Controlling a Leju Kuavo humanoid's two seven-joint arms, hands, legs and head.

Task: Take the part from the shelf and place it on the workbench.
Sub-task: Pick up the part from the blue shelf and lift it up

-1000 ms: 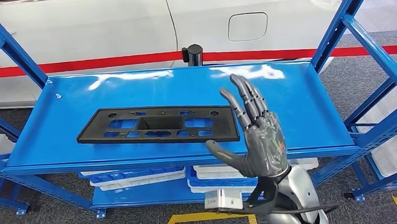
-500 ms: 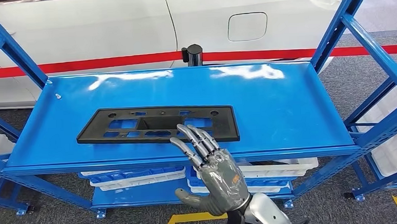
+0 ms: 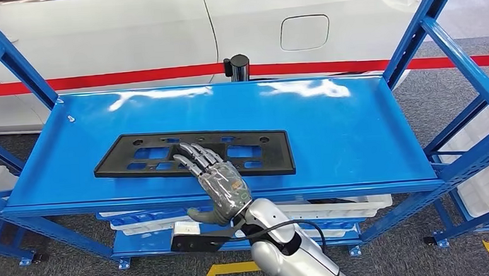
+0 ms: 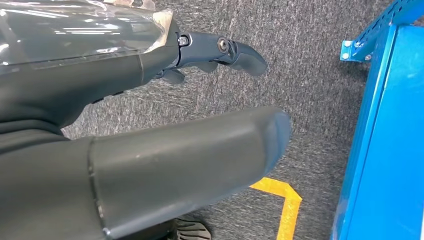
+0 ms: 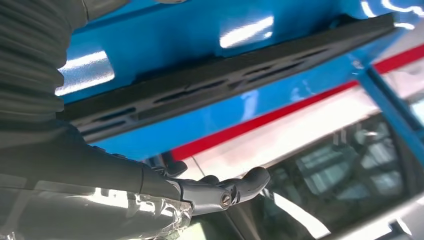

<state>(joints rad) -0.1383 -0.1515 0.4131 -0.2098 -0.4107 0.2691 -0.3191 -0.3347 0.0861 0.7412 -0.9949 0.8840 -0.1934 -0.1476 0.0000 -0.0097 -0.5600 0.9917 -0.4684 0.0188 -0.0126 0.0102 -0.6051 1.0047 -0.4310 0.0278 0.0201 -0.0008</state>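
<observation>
Sweeping leftward and lower since a second ago, the right hand (image 3: 222,183) is now lying over the near edge of the black perforated plastic panel (image 3: 148,156), where earlier it was raised with spread fingers toward the shelf's right half. Its fingers (image 3: 195,156) are stretching out flat across the panel's middle cutouts, pointing toward eleven o'clock, while the thumb is hanging below the shelf's front lip; the hand is released, grasping nothing. The panel itself is lying flat on the blue shelf deck (image 3: 355,132), left of centre, exactly where it was before. At twelve o'clock behind the deck a black cylindrical post (image 3: 239,67) is standing against the white car body with its red stripe (image 3: 125,76).

In the left wrist view the left hand (image 4: 150,150) is hanging over grey carpet (image 4: 310,85) beside a blue shelf frame (image 4: 385,140), fingers extended and apart, holding nothing.
</observation>
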